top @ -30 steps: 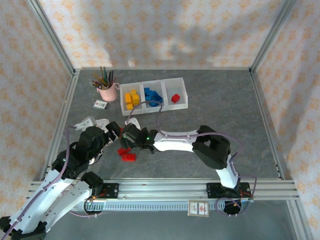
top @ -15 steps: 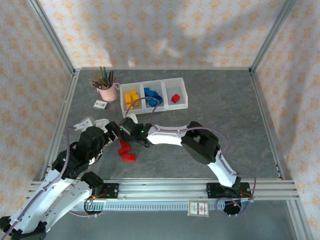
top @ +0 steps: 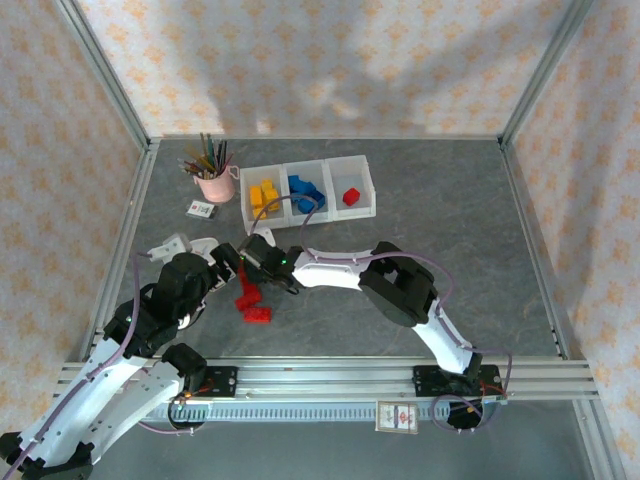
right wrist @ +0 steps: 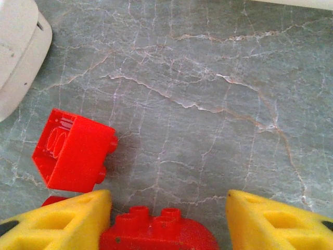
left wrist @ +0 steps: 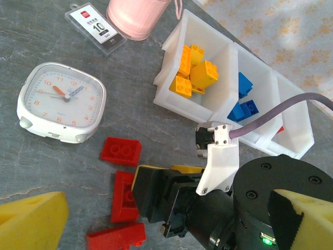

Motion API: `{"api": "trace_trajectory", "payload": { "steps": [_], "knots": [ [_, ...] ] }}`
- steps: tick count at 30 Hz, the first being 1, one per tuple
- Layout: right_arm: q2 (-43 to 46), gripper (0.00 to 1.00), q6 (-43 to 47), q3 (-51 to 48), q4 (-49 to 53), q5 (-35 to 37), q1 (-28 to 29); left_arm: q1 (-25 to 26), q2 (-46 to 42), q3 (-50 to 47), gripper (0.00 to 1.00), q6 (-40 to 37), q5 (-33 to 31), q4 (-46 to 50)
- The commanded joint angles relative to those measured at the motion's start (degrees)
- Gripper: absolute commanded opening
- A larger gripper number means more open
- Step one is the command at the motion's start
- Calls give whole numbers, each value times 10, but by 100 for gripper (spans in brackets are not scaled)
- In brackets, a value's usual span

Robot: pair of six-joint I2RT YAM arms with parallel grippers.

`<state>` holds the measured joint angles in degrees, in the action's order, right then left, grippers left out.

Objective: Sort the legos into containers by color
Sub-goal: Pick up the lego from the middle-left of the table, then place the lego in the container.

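One camera sits high up behind me and looks down on the whole table [top: 450, 250]. It is far off, so the tray [top: 345, 214] and the red bricks [top: 250, 300] look tiny.

The camera on my left wrist is much nearer. It looks down and forward across the table, past the clock [left wrist: 61, 102] and the red bricks [left wrist: 120, 151] to the tray [left wrist: 166, 88] behind them.

The camera on my right wrist is the nearest of all. It hangs low and looks down at the red bricks [right wrist: 73, 151], with a corner of the clock [right wrist: 15, 49] at its left edge.

All three views share the red bricks. Both wrist views share the clock. The high view and the left wrist view share the tray.
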<state>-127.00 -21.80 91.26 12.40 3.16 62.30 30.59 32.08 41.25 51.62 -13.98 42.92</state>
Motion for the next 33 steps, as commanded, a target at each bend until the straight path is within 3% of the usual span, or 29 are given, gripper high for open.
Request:
{"api": "trace_trajectory", "payload": {
  "steps": [1,6,12,21,26,33],
  "knots": [
    [21,52,-4,-17,29,19,-2,-4,6,11,99,1,-3,1],
    [61,45,-9,-41,22,14,-11,-4,16,15,99,-8,3,-12],
    [147,44,-16,-98,3,19,-42,-4,40,17,99,-21,22,-45],
    [245,46,-13,-144,10,33,-179,-4,115,17,99,-49,77,-141],
    [226,47,13,-108,13,45,-253,-4,159,25,99,-64,95,-188],
    [126,48,46,-7,11,44,-321,-4,212,43,99,-78,101,-229]
  ]
}}
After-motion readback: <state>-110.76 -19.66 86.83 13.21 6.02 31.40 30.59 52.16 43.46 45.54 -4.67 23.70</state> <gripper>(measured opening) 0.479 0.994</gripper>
